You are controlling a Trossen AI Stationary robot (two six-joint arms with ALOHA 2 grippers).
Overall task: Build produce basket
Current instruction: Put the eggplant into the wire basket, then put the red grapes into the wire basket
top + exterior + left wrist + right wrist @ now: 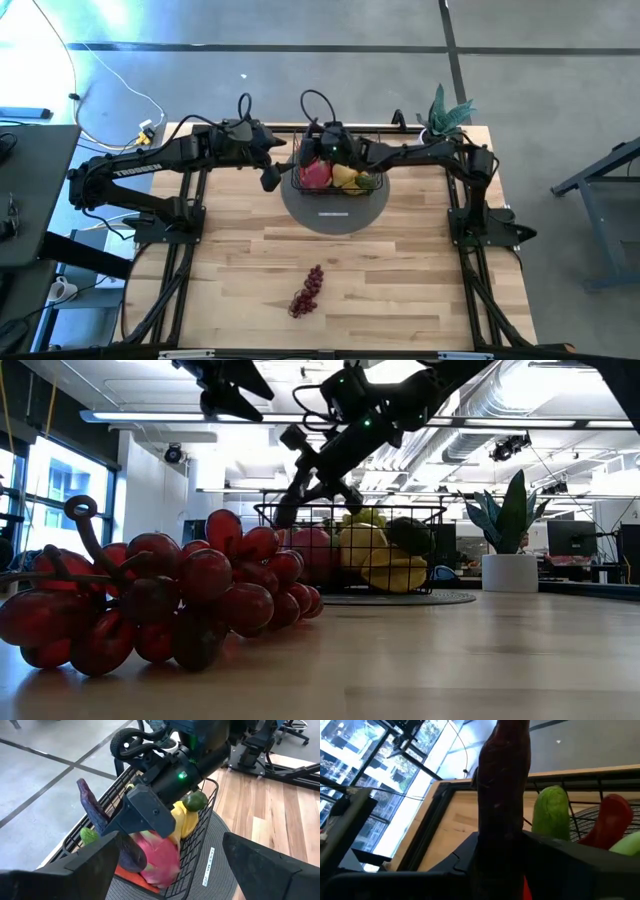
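Observation:
The black wire basket (340, 172) stands on a round grey disc (335, 212) at the table's far middle. It holds a pink dragon fruit (159, 855), a yellow fruit (186, 820), a green fruit (196, 800) and a red chili (612, 815). My right gripper (314, 158) is over the basket's left part, shut on a purple eggplant (91, 807). My left gripper (270, 178) hovers just left of the basket, open and empty; its fingers frame the basket in the left wrist view (172, 870). A bunch of red grapes (307, 292) lies on the table near the front. My right gripper pinches the eggplant about its middle (501, 827) between its two fingers, which lie across it. The fingers (145, 815) come slanting down from the table's right. The eggplant stands tilted, its upper end (84, 790) above the fingers and its lower end (129, 857) inside the basket beside the dragon fruit.
A potted green plant (447, 112) stands at the table's far right corner. The wooden tabletop (400, 280) stretches between the disc and the near edge, with the grapes (160, 600) on it.

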